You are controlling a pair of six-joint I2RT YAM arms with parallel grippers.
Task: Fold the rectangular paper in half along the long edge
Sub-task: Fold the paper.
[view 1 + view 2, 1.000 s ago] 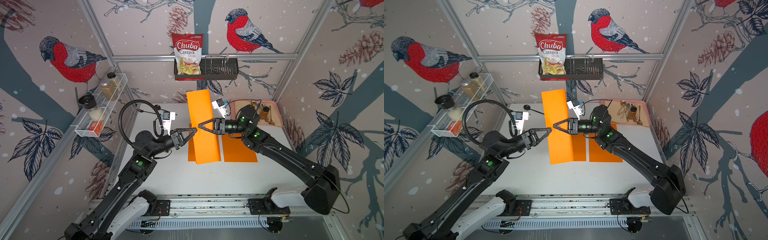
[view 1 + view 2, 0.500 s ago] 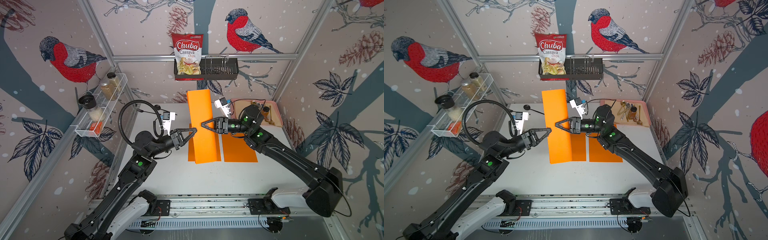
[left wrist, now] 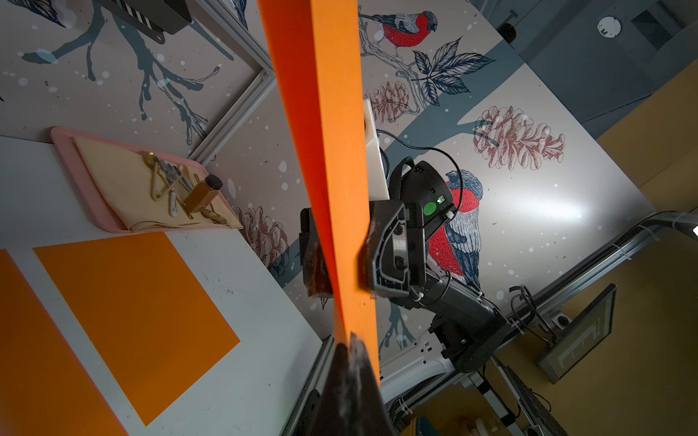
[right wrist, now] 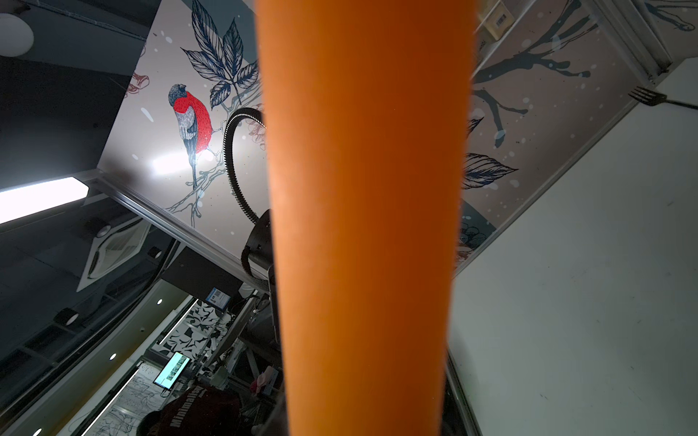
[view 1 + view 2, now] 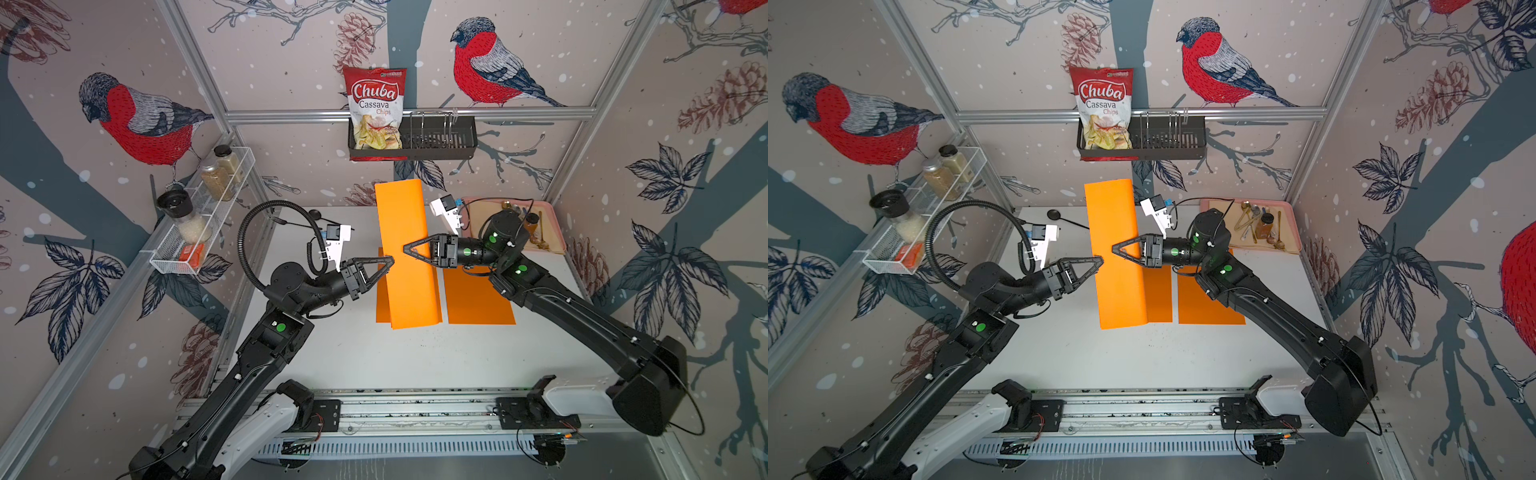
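Note:
An orange paper hangs upright above the table, bent lengthwise into a rounded fold. My left gripper is shut on its two free long edges. My right gripper comes in from the opposite side and straddles the rounded fold. In the left wrist view its fingers press the paper from both sides. In the right wrist view the curved paper fills the middle and hides the jaws.
Two more orange sheets lie flat on the table, one partly behind the held paper. A pink tray with utensils and a small bottle stands at the back right. A black spoon lies at the back left. A wire rack and a black basket hang on the walls.
The right gripper's jaws widened and then came back in on the fold, and its wrist shifted slightly to the right. The left gripper and the paper have hardly moved.

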